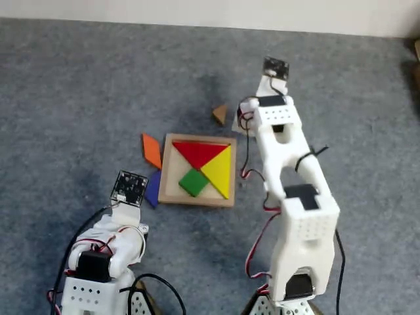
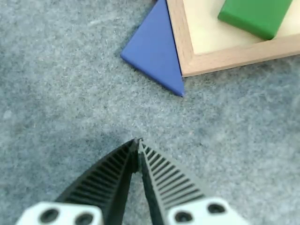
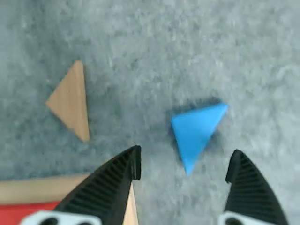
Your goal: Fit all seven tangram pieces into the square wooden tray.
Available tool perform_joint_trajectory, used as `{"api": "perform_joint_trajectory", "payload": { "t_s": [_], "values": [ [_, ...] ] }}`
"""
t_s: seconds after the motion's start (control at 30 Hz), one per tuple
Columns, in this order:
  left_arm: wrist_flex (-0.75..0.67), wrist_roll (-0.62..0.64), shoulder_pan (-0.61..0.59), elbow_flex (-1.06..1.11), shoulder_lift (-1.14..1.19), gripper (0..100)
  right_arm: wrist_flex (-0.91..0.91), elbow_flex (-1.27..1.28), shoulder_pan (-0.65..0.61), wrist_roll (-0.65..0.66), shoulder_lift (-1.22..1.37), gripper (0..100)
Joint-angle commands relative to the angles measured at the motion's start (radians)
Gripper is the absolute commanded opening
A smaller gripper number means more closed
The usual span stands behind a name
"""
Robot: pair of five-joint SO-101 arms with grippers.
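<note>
The table [image 1: 79, 85] has a grey, carpet-like top. On it sits the square wooden tray [image 1: 165, 172]. An orange piece [image 1: 151, 151] lies just beside the tray's side nearest the left arm, and a dark blue triangle [image 2: 157, 56] touches that side. A tan triangle [image 1: 220, 114] and a light blue triangle [image 3: 197, 129] lie near each other, apart from the tray.

Left claw [image 2: 139, 144]: ribbed fingers pressed together, nothing held, above the grey surface [image 2: 56, 84].
Blue triangle [image 2: 154, 49]: flat on the surface, one edge against the wooden tray [image 2: 234, 58] rim.
Green piece [image 2: 255, 14]: inside the tray.
</note>
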Motion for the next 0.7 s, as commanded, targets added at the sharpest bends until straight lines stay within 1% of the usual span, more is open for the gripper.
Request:
{"api": "perform_joint_trajectory", "payload": {
  "t_s": [0.0,0.2,0.4,0.67],
  "values": [
    [0.005,-0.008,-0.008,0.019,-0.033,1,-0.019,-0.145,0.036,-0.009,0.031,27.8],
    [0.005,-0.008,-0.008,0.019,-0.033,1,-0.018,-0.197,0.054,-0.009,0.107,27.8],
    [0.005,-0.008,-0.008,0.019,-0.033,1,0.068,-0.205,0.050,-0.009,0.113,27.7],
    [0.005,-0.008,-0.008,0.019,-0.033,1,0.056,-0.205,0.053,-0.009,0.114,27.7]
  ]
}}
